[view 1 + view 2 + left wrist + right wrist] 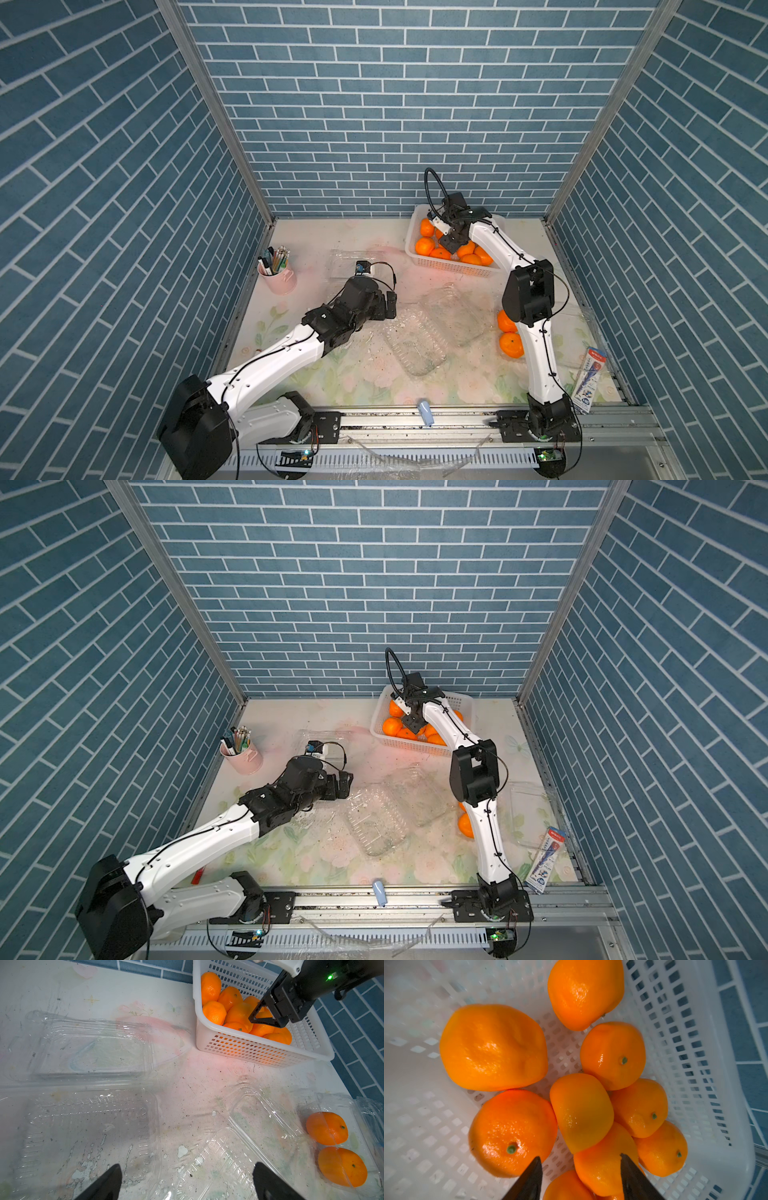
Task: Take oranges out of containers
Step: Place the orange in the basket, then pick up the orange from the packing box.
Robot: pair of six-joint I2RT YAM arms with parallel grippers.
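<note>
Bright orange oranges (492,1047) with green stem dots fill a white perforated basket (259,1051). Clear boxes (93,1053) lie on a pale floral table (365,382). The walls (395,104) show blue brick with white lines. The cup (280,280) is pink.

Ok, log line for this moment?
right claw: open over basket | left claw: open, empty | two oranges visible in container

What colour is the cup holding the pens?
The cup is pink, best seen in a top view.
</note>
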